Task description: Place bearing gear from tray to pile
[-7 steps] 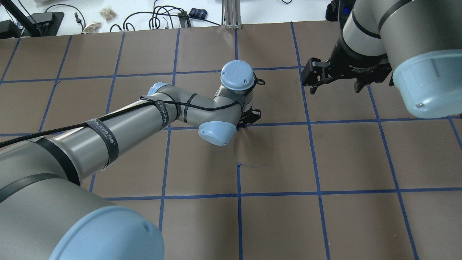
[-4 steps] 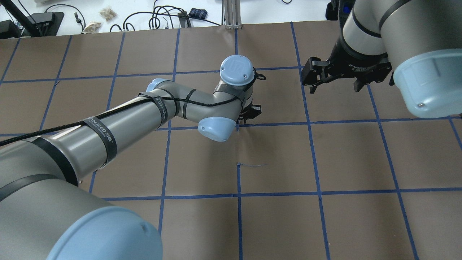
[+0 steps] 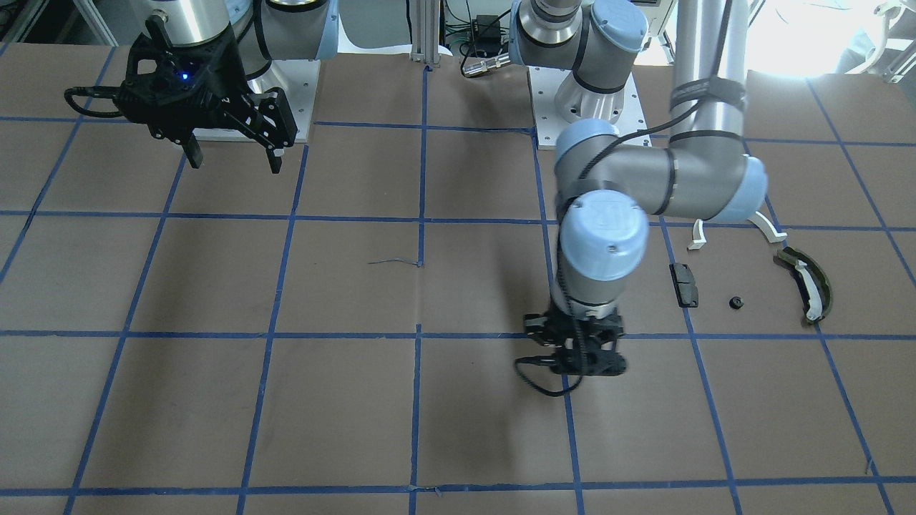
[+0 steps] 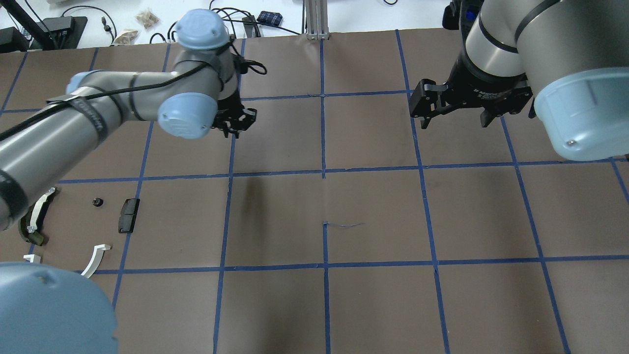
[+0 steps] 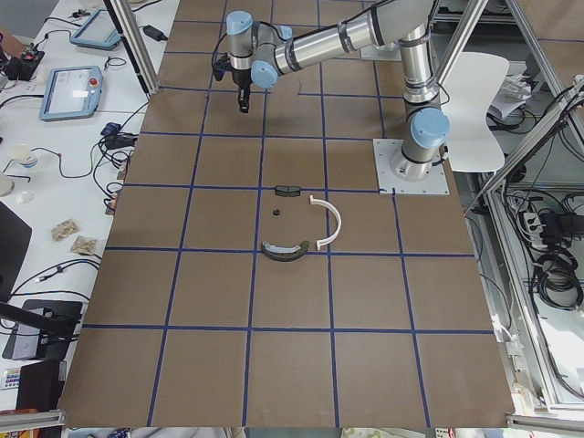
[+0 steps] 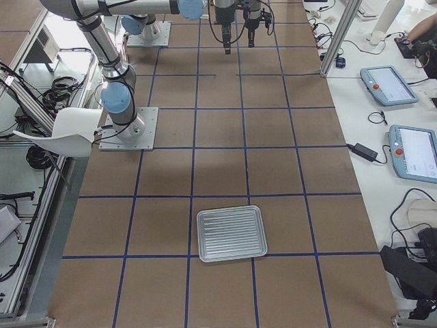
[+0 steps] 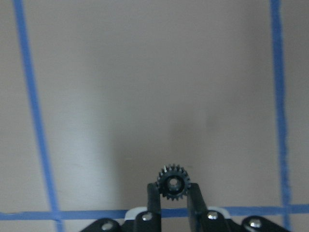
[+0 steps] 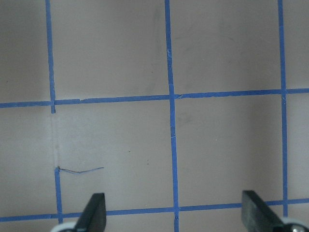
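- Fingers on the left arm, the left fingers (image 7: 153, 202), are clamped on the gear (image 7: 174, 182). The tips pinch its toothed rim from two opposite sides, with the bore facing the wrist camera.
- Only the very tips hold the gear, and most of its rim stands proud above them.
- The gear hangs above the bench (image 4: 373, 221), over the far part on the robot's left half. It looks to be clear of the surface, with a soft shadow under it.
- The pile (image 4: 98, 221) lies nearer the robot's base on the same side, well apart from the gear. It holds a black block (image 4: 128, 215), a white arc (image 4: 96, 259), an olive curved piece (image 4: 34, 226) and a small dark round part (image 4: 97, 201).
- The tray (image 6: 231, 233) sits on the bench, well apart from both arms, in the right-end view.
- The right fingers (image 8: 94, 212) are spread wide with nothing between them, hovering over the bench on the robot's right.
- The step in hand looks like the carry: the gear is up off the bench and not yet set down at the pile.
- The gear should be light, hard and stiff, so it will not give under the squeeze. The teeth give the fingers some bite, but a rim grip this shallow could let it pivot or pop out.
- Being round, it may roll or bounce if dropped from height, so a low, flat release beside the other parts seems safest.
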